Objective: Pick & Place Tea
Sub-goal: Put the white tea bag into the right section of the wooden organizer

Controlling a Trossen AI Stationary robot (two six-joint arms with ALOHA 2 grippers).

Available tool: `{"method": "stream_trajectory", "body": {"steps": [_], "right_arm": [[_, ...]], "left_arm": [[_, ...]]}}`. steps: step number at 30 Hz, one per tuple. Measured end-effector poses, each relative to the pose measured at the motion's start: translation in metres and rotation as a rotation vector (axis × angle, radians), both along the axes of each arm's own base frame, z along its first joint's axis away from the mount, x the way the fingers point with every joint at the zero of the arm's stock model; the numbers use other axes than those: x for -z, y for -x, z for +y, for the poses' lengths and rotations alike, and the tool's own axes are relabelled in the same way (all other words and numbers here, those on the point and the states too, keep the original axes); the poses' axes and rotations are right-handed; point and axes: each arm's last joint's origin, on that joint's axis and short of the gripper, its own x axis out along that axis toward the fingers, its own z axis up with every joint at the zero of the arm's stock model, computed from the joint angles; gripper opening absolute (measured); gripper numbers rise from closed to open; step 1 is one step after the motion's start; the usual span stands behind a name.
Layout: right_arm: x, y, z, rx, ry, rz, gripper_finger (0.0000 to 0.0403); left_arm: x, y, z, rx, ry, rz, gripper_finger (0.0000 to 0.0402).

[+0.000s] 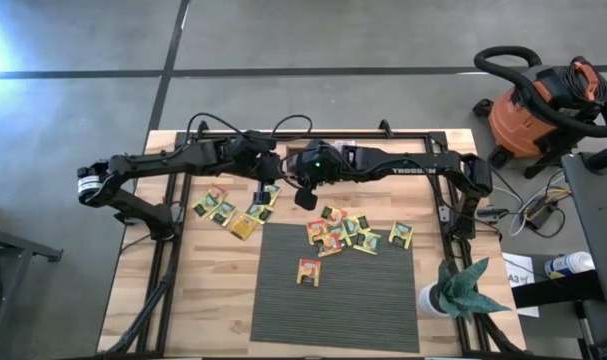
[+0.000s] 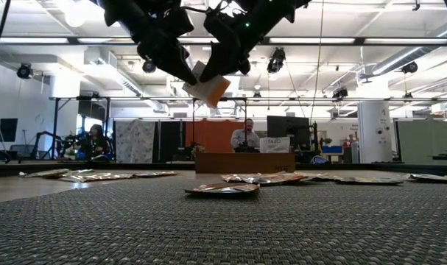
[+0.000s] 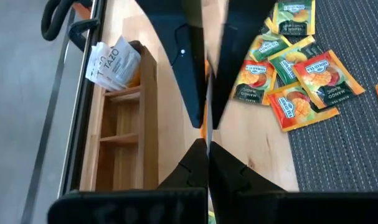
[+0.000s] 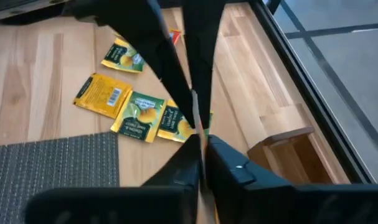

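Left gripper [image 2: 180, 68]: raised above the table's back middle, fingers pressed together on 1 orange-and-white sachet [image 2: 207, 88], edge-on between the tips in the left wrist view. Right gripper [image 2: 224, 65]: meets the left one tip to tip, fingers drawn together on the same sachet; in the high view, both arms converging near the table's back centre. Remaining tea: cluster of yellow-green sachets [image 1: 233, 208] on bare wood left of the grey mat [image 1: 383, 310]; second cluster, orange and green [image 1: 348, 234], on the mat's back edge; 1 orange sachet lying alone [image 1: 308, 271] nearer the mat's middle. Wooden tray [image 3: 123, 134] along the table's back rail, white sachets [image 3: 114, 62] standing in 1 end compartment. Potted plant [image 1: 458, 290] at the mat's right edge.
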Motion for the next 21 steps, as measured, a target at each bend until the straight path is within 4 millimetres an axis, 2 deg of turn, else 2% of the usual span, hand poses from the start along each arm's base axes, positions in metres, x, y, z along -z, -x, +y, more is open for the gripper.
{"method": "stream_trajectory", "body": {"steps": [7, 13, 17, 21], "right_arm": [[0.000, 0.000, 0.000, 0.015, -0.013, -0.006, 0.0009], [0.004, 0.001, 0.001, 0.036, -0.040, 0.000, 0.0009], [0.002, 0.001, 0.000, 0.060, -0.056, -0.016, 0.0009], [-0.003, 0.002, -0.001, 0.116, -0.065, -0.062, 0.0009]], "left_arm": [[0.000, 0.001, 0.001, -0.106, 0.082, -0.015, 0.0009], [-0.006, 0.008, -0.001, -0.165, 0.102, -0.029, 0.0071], [-0.014, 0.020, -0.002, -0.239, 0.094, -0.039, 0.0102], [-0.020, 0.042, -0.002, -0.311, 0.135, -0.108, 0.0109]]}}
